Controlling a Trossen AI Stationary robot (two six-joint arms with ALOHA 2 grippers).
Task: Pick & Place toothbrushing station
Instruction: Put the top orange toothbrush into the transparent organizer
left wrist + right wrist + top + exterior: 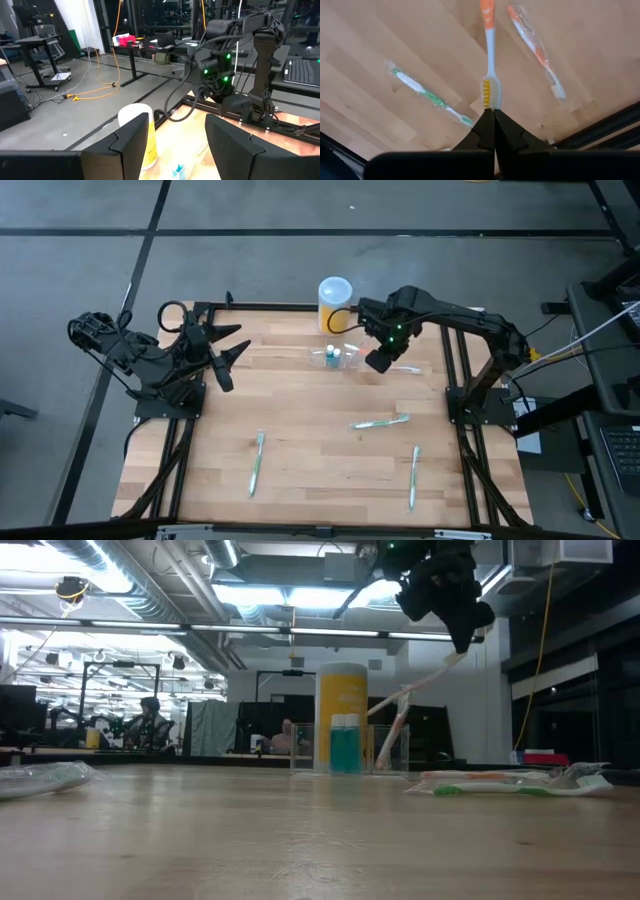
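Observation:
The clear holder stands on the wood at the table's far middle, in front of the yellow white-lidded container. In the low view the clear holder holds two small teal bottles. My right gripper hangs just right of the holder and is shut on an orange-and-white toothbrush. The toothbrush slants down from the gripper toward the holder. My left gripper is open and empty at the table's far left, above the wood. My right gripper pinches the toothbrush at its head end, at the very tip beyond the yellow bristles, between its two shut fingers. The fingers point down and the brush slants off sideways from their tips. The brush hangs below them, its orange handle end reaching down at the holder; whether it rests inside, I cannot tell.
Wrapped toothbrushes lie on the wood: a green one right of the middle, one near the front left, one near the front right, and an orange one beside my right gripper. Black frame rails edge the table.

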